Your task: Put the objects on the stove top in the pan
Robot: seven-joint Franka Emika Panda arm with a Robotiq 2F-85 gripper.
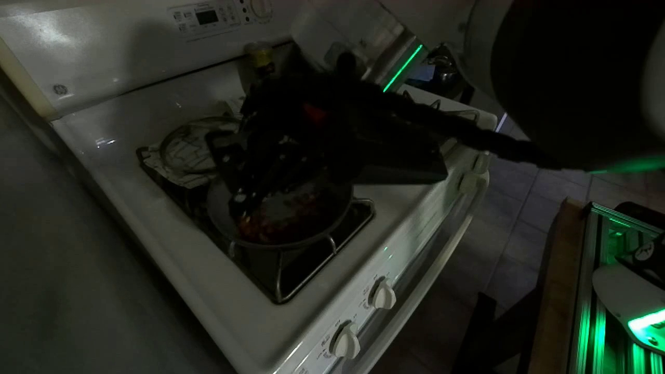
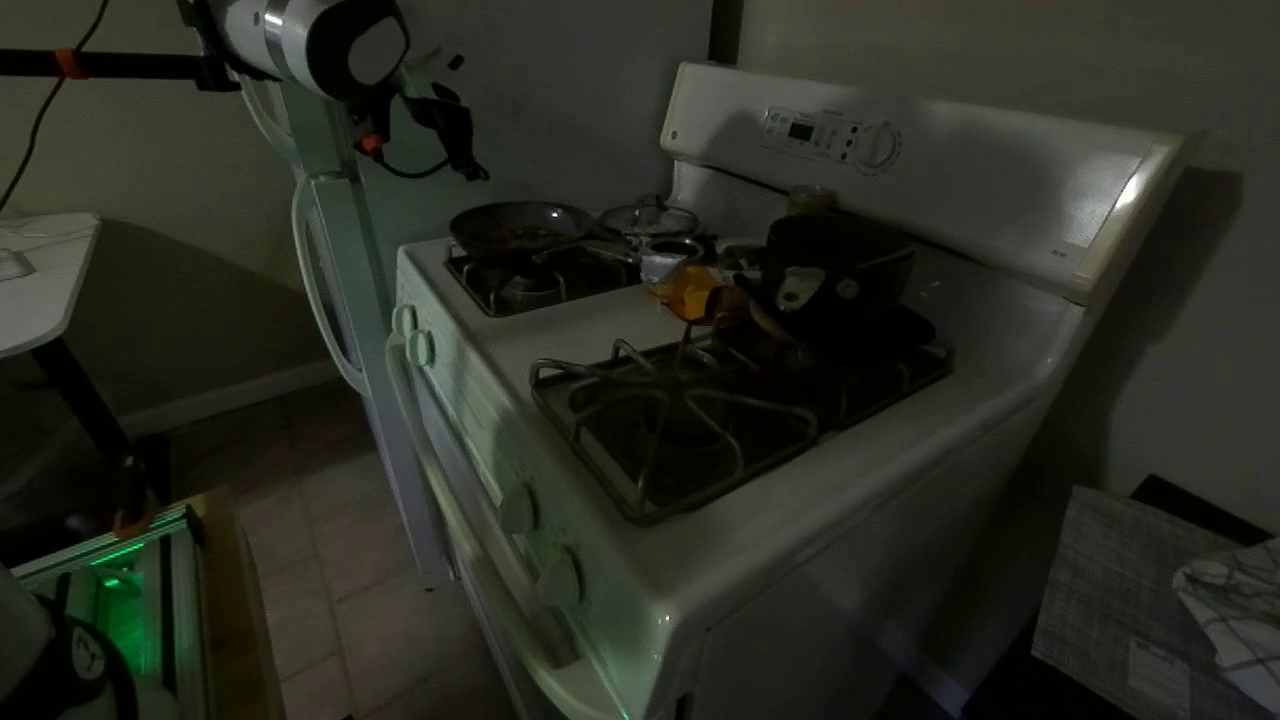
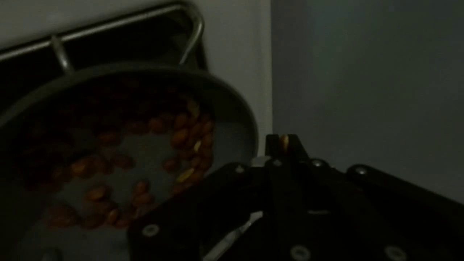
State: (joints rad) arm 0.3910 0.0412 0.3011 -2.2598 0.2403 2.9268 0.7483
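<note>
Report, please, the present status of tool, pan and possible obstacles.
Tool shut on small orange-brown piece, higher than pan. Pan on grate, nut-like pieces inside. No obstacle seen between them; light poor.

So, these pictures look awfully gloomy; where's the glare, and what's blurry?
Both exterior views: dim, with shadows and pale glare on the stove's back panel. Wrist view: very dark, reddish bits soft-edged, parts of the pan nearly black.

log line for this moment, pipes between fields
end effector: shut on small nut-like piece | height: higher than pan | pan: on burner grate, reddish-brown nut-like pieces inside | release: not yet
</note>
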